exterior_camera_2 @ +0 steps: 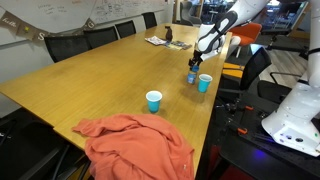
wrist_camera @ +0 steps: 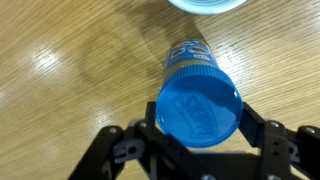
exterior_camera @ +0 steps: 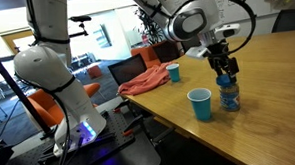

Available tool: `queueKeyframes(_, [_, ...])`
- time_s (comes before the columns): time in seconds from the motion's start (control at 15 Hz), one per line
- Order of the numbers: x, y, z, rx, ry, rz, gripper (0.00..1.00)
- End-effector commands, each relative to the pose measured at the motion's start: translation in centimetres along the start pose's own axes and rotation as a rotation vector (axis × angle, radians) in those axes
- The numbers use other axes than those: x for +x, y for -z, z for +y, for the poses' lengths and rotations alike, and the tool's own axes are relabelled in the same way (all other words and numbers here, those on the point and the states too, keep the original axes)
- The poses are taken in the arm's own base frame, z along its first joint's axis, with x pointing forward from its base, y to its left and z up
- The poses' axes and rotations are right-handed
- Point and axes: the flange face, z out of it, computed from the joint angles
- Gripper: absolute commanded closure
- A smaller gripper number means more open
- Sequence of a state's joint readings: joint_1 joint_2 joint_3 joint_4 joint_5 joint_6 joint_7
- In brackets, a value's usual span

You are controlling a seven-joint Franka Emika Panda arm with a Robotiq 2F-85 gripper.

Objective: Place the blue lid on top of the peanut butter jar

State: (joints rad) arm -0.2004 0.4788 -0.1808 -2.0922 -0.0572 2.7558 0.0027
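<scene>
The peanut butter jar (exterior_camera: 229, 96) stands upright on the wooden table; in the other exterior view (exterior_camera_2: 192, 76) it is small and partly covered by the gripper. In the wrist view the blue lid (wrist_camera: 198, 108) with raised lettering sits on top of the jar, and the jar's bluish label (wrist_camera: 188, 55) shows beyond it. My gripper (wrist_camera: 198, 128) comes straight down onto the jar top (exterior_camera: 224, 75), with one black finger on each side of the lid, both touching its rim. It is shut on the lid.
Two blue plastic cups stand near the jar, one close by (exterior_camera: 201, 104) (exterior_camera_2: 204, 83) and one farther off (exterior_camera: 173, 72) (exterior_camera_2: 153, 100). A cup rim (wrist_camera: 205, 4) shows at the wrist view's top edge. A crumpled orange-red cloth (exterior_camera: 142, 82) (exterior_camera_2: 140, 142) lies at the table end. Office chairs line the table.
</scene>
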Motion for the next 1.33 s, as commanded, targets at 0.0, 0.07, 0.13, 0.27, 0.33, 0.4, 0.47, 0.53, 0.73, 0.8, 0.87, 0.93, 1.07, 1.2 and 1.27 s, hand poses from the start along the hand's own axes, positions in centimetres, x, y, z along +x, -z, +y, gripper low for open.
queueKeyframes(0.0, [0.3,-0.2,0.1,-0.005,0.000,-0.010,0.46])
queueKeyframes(0.07, [0.4,-0.4,0.1,-0.007,0.001,-0.008,0.46])
queueKeyframes(0.13, [0.4,-0.5,0.1,-0.007,0.003,-0.006,0.46])
queueKeyframes(0.27, [0.6,-0.7,0.1,-0.011,0.003,0.000,0.46])
queueKeyframes(0.33, [0.8,-0.9,0.1,-0.013,0.003,0.001,0.46])
queueKeyframes(0.4, [0.8,-1.0,0.1,-0.017,0.002,0.001,0.46])
queueKeyframes(0.47, [0.9,-1.0,0.1,-0.018,0.003,0.002,0.46])
queueKeyframes(0.53, [1.0,-1.1,0.2,-0.020,0.002,0.001,0.46])
queueKeyframes(0.73, [1.2,-1.7,0.0,-0.019,0.002,-0.007,0.46])
queueKeyframes(0.8, [1.2,-1.8,0.0,-0.017,0.002,-0.011,0.46])
queueKeyframes(0.87, [1.2,-1.8,-0.1,-0.014,0.003,-0.011,0.05])
queueKeyframes(0.93, [1.1,-1.7,-0.1,-0.012,0.004,-0.008,0.04])
queueKeyframes(1.07, [0.9,-1.4,-0.2,-0.006,0.007,-0.005,0.00])
queueKeyframes(1.2, [0.7,-0.6,-0.2,0.005,0.008,0.002,0.00])
queueKeyframes(1.27, [0.6,0.1,-0.3,0.014,0.011,0.010,0.00])
